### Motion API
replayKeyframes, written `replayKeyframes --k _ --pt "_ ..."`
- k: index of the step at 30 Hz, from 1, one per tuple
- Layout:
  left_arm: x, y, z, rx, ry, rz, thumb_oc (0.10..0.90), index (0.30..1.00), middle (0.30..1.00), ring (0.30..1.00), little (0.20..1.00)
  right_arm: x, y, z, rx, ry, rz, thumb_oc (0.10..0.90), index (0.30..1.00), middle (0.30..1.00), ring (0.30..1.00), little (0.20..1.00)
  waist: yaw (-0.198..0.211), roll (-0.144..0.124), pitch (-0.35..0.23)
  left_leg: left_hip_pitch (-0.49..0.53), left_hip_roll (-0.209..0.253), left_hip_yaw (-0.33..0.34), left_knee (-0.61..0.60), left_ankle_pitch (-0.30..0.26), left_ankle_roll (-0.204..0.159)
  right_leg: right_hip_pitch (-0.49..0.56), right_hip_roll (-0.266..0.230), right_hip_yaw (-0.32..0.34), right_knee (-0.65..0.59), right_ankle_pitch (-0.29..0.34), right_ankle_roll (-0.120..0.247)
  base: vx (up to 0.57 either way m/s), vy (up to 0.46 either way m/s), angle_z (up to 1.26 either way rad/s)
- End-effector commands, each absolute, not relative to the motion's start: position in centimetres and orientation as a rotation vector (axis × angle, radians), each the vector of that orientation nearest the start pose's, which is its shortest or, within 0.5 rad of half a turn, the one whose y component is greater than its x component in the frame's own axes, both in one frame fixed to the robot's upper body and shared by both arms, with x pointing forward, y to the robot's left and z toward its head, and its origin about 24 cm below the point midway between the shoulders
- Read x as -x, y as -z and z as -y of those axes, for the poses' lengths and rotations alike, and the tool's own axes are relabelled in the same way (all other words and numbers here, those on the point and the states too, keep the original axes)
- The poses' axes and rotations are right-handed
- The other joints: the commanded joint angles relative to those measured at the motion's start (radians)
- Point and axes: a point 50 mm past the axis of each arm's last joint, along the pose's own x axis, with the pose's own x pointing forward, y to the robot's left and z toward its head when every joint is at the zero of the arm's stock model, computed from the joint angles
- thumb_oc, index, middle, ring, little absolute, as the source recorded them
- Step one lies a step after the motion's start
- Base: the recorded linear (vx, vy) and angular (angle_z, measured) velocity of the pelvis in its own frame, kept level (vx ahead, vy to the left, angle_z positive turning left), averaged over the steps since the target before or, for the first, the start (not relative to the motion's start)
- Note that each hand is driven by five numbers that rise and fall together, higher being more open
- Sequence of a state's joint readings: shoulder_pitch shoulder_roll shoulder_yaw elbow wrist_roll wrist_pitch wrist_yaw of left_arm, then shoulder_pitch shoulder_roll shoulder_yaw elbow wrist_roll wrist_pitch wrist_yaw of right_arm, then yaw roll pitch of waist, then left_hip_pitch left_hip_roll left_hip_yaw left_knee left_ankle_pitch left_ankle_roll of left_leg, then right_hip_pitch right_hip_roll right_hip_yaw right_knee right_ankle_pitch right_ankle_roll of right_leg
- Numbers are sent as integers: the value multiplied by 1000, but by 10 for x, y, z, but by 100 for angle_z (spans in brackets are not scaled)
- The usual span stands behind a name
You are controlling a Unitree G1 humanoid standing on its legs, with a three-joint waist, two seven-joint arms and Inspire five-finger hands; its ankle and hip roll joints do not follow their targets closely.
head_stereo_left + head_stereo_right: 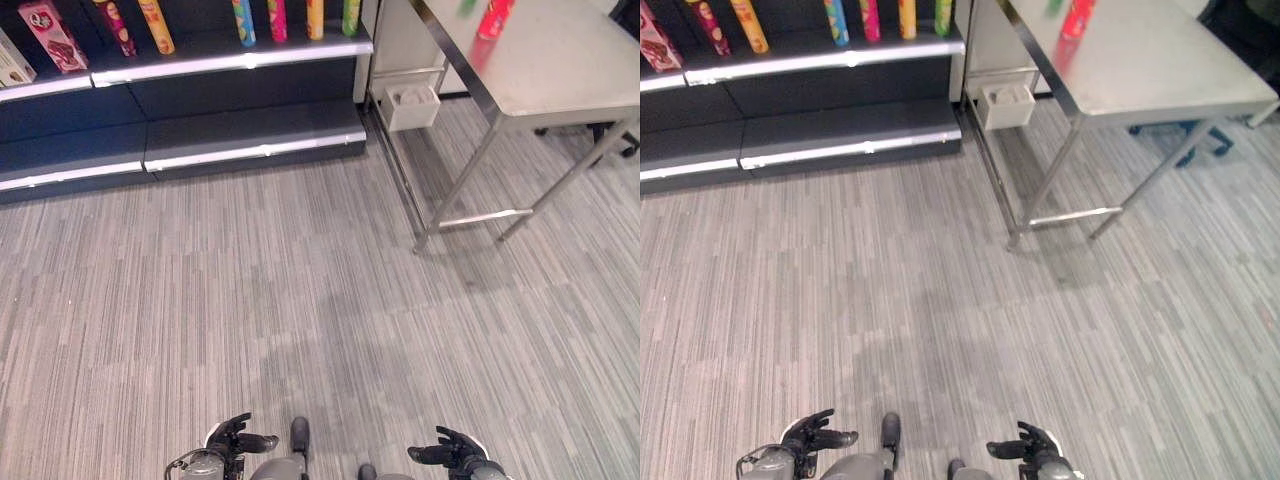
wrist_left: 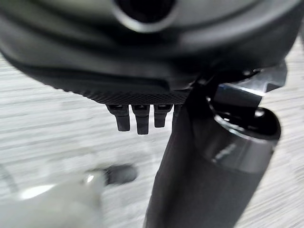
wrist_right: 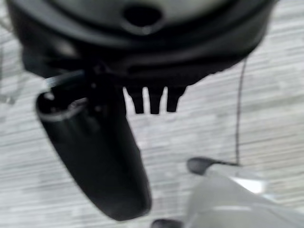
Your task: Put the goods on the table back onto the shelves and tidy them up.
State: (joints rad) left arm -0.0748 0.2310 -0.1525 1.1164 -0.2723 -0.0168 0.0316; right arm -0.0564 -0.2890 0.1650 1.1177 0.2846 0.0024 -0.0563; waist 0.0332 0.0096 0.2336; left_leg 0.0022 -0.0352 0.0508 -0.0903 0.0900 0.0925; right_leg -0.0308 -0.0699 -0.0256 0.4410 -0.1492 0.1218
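Grey striped floor point(image 1: 300, 300) between relaxed, empty left hand point(image 1: 235, 438) and right hand point(image 1: 450, 452) and dark shelves point(image 1: 240, 55); red can point(image 1: 494, 18) on steel counter point(image 1: 560, 60), well beyond right fingers point(image 1: 425, 455); six tubes, two boxes shelved.

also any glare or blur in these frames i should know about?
Left eye view: bright glare strips along the shelf edges; the red item on the table is smeared. Right eye view: the same glare, plus the table's soft shadow on the floor. Left wrist view: the left hand is out of focus. Right wrist view: the right hand is equally soft.
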Motion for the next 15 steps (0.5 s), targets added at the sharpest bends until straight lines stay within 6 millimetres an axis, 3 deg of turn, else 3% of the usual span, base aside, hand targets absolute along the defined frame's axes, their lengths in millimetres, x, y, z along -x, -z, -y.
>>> replayKeyframes --k 1,2,3,4,8,10,11,13,15 --pt "-135 141 -242 -119 -175 -1009 800 900 900 900 900 -156 126 256 179 207 -930 800 900 900 900 900 -8 18 13 -24 0 -14 119 -146 -15 -99 -69 -48 179 216 0 436 254 5" --pt "-143 137 -242 -127 -170 -978 800 900 900 900 900 -158 125 257 191 195 -921 800 900 900 900 900 -21 21 19 32 -2 -22 100 -172 -28 -157 -82 -126 66 136 -15 331 96 2" --pt "-143 137 -242 -126 -170 -979 800 900 900 900 900 -157 125 257 192 195 -921 800 900 900 900 900 -26 23 22 37 0 -26 99 -173 -29 -148 -81 -131 63 135 -16 372 -18 -9" --pt "-145 136 -242 -126 -171 -966 800 900 900 900 900 -158 124 258 200 191 -920 800 900 900 900 900 -35 19 28 63 -4 -33 96 -188 -38 -155 -77 -156 -38 124 -11 268 -75 -4" --pt "-152 134 -240 -126 -161 -942 800 900 900 900 900 -153 126 263 218 196 -944 800 900 900 900 900 -85 -14 30 187 -11 -76 48 -239 -74 -207 -14 -172 -431 223 48 476 -146 34" --pt "-154 134 -236 -139 -140 -941 800 900 900 900 900 -148 127 266 223 204 -964 800 900 900 900 900 -94 -21 27 214 -9 -96 66 -273 -85 -183 0 -175 -493 242 51 426 -164 61" --pt "-152 136 -235 -136 -141 -946 800 900 900 900 900 -145 129 266 225 202 -977 800 900 900 900 900 -93 -24 21 227 -3 -107 82 -271 -97 -172 5 -168 -478 256 33 545 -276 113" --pt "-151 137 -229 -109 -136 -941 800 900 900 900 900 -134 134 266 221 204 -1016 800 900 900 900 900 -90 -22 7 192 26 -103 252 -197 -147 -102 32 -182 -482 245 2 508 -334 118" --pt "-152 136 -227 -99 -127 -935 800 900 900 900 900 -130 136 266 217 204 -1031 800 900 900 900 900 -82 -34 13 91 55 -61 477 -106 -186 -33 41 -195 -499 211 -36 278 -272 51"
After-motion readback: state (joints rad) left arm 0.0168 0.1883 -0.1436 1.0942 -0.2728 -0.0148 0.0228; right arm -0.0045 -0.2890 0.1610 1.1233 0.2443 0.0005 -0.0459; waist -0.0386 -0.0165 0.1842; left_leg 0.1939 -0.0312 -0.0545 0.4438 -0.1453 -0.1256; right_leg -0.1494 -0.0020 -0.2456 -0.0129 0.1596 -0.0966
